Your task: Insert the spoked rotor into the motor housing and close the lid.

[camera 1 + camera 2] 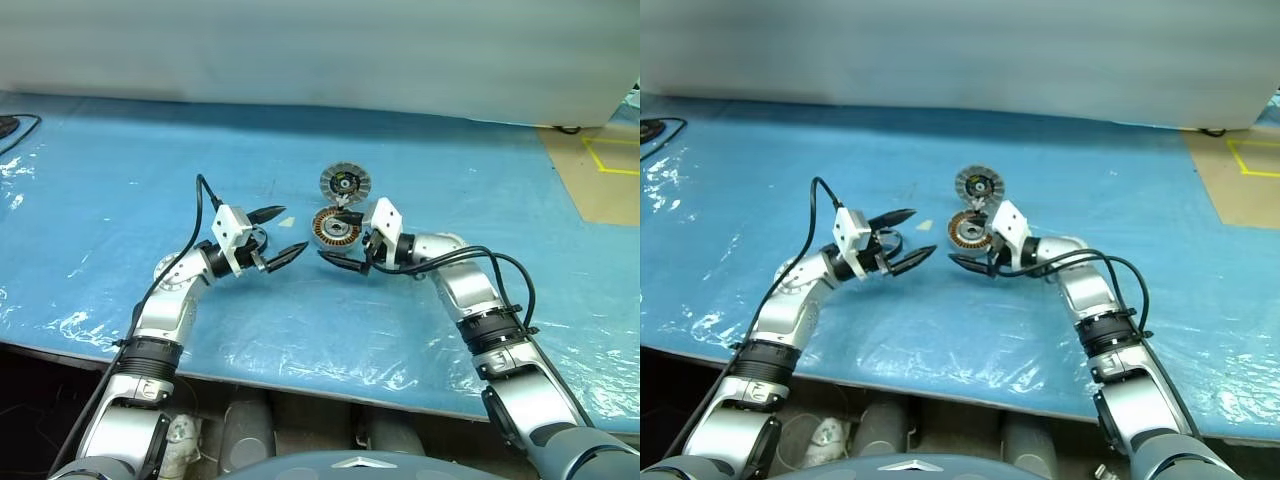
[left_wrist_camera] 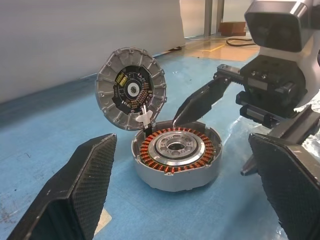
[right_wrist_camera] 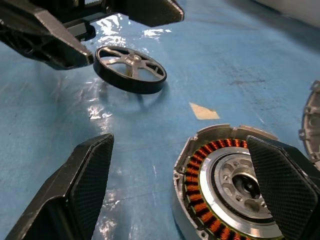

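Note:
The motor housing (image 1: 337,229) lies flat on the blue sheet, its copper windings (image 2: 150,150) ringing a silver hub. Behind it the lid (image 1: 345,183) stands tilted up, its inner face (image 2: 131,87) towards my left gripper. My right gripper (image 1: 335,236) is open, one finger over the housing and one in front, and neither visibly touches it. To the left, my left gripper (image 1: 292,231) is open and empty, pointing at the housing. The spoked rotor (image 3: 131,67), black-rimmed with a silver face, lies on the sheet under the left gripper (image 1: 257,241).
A blue plastic-covered table (image 1: 450,150) runs to a front edge (image 1: 300,375) near my body. A small tan scrap (image 1: 287,222) lies between the grippers. A tan surface with yellow tape (image 1: 605,165) is at the far right, a black cable (image 1: 15,128) at the far left.

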Action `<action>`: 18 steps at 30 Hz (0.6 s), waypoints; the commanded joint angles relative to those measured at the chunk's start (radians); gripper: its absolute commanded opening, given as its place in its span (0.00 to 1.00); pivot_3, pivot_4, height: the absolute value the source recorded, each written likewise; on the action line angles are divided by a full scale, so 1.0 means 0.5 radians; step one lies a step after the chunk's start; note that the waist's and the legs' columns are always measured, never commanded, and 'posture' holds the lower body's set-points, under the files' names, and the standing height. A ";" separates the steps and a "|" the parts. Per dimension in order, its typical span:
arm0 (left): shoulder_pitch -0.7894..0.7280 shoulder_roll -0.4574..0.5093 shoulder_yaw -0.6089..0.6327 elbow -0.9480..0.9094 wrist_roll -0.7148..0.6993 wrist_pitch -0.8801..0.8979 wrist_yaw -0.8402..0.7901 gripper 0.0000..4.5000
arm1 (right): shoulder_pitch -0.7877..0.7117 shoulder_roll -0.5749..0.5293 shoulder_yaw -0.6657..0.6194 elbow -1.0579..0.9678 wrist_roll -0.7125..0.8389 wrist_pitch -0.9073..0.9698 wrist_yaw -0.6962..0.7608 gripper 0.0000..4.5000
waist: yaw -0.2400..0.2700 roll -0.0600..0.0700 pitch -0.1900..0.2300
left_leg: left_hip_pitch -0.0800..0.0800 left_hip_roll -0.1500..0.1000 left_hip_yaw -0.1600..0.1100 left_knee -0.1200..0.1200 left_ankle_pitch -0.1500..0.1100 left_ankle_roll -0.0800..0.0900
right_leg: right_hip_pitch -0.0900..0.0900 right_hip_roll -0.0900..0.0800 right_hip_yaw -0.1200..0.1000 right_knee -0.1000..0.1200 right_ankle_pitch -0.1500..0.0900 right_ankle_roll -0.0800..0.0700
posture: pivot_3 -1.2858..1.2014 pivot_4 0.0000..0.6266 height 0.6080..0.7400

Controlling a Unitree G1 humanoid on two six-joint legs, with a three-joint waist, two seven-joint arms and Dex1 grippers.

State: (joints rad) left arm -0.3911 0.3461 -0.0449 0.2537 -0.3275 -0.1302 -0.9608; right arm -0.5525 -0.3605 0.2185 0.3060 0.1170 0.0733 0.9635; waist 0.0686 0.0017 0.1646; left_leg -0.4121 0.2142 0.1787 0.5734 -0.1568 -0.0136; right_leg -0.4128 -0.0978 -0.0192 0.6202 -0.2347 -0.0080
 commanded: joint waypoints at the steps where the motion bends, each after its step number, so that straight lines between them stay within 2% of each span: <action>1: -0.013 0.001 -0.001 -0.050 0.006 -0.010 -0.012 0.99 | -0.026 -0.029 0.037 -0.085 -0.049 -0.042 0.024 1.00 | 0.000 0.000 0.000 | 0.000 0.000 0.000 0.000 0.000 0.000 | 0.000 0.000 0.000 0.000 0.000 0.000 | 0.52 0.24 1.00; 14: -0.002 -0.004 -0.009 -0.050 0.015 -0.007 -0.005 0.99 | -0.091 -0.048 0.109 0.059 -0.226 -0.201 0.025 1.00 | 0.000 0.000 0.000 | 0.000 0.000 0.000 0.000 0.000 0.000 | 0.000 0.000 0.000 0.000 0.000 0.000 | 0.52 0.24 1.00; 17: -0.004 -0.005 -0.010 -0.047 0.016 -0.003 -0.005 1.00 | -0.092 -0.042 0.105 0.074 -0.240 -0.222 0.025 0.87 | 0.000 0.000 0.000 | 0.000 0.000 0.000 0.000 0.000 0.000 | 0.000 0.000 0.000 0.000 0.000 0.000 | 0.52 0.24 1.00; 18: -0.006 -0.005 -0.010 -0.045 0.017 -0.002 -0.005 1.00 | -0.093 -0.041 0.103 0.079 -0.244 -0.227 0.025 0.80 | 0.000 0.000 0.000 | 0.000 0.000 0.000 0.000 0.000 0.000 | 0.000 0.000 0.000 0.000 0.000 0.000 | 0.52 0.24 1.00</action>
State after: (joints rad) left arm -0.3910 0.3429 -0.0497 0.2563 -0.3218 -0.1242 -0.9601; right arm -0.5783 -0.3806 0.2706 0.3533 -0.0058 -0.0172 0.9779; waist 0.0684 0.0018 0.1646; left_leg -0.4120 0.2141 0.1787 0.5734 -0.1568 -0.0136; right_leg -0.4128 -0.0978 -0.0191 0.6204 -0.2347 -0.0080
